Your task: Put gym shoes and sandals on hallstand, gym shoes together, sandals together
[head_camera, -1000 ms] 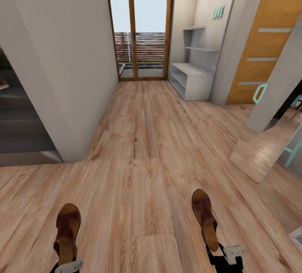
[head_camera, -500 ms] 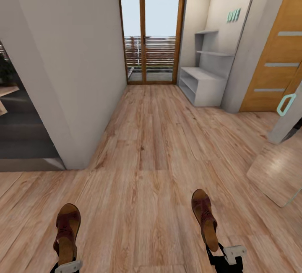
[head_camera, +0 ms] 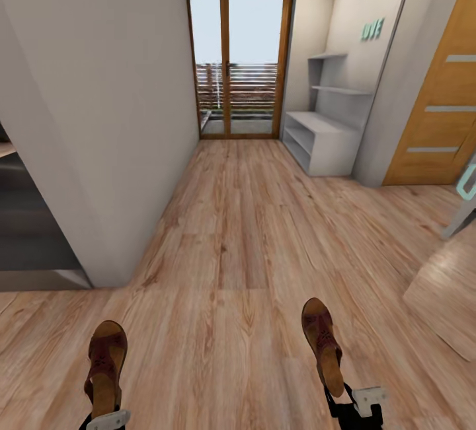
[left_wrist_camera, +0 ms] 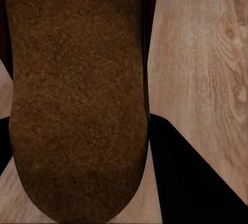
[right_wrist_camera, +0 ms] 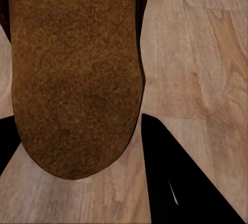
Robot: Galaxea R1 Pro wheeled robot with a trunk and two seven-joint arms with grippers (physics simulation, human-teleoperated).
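I hold one dark brown sandal in each gripper, low over the corridor floor (head_camera: 238, 232). The left sandal (head_camera: 106, 367) sticks forward from my left gripper (head_camera: 106, 418), which is shut on its heel end. My right gripper (head_camera: 345, 405) is shut on the right sandal (head_camera: 322, 344). Each wrist view looks along a brown cork-like sole (left_wrist_camera: 77, 100) (right_wrist_camera: 77, 74) between dark fingers (left_wrist_camera: 191, 177) (right_wrist_camera: 175, 177). The light-grey hallstand (head_camera: 324, 143) stands far ahead on the right, its flat top and shelves bare. The gym shoes are out of view.
A grey wall corner (head_camera: 99, 152) juts in on the left. A glazed wooden door (head_camera: 239, 60) closes the corridor's far end. On the right are an orange door (head_camera: 436, 113) and a glossy wood-look table top. Open plank floor lies between me and the rack.
The whole view has shifted: the camera turned and advanced, so the hallstand and glazed door sit further right and slightly nearer. Both sandals stay in the grippers as before.
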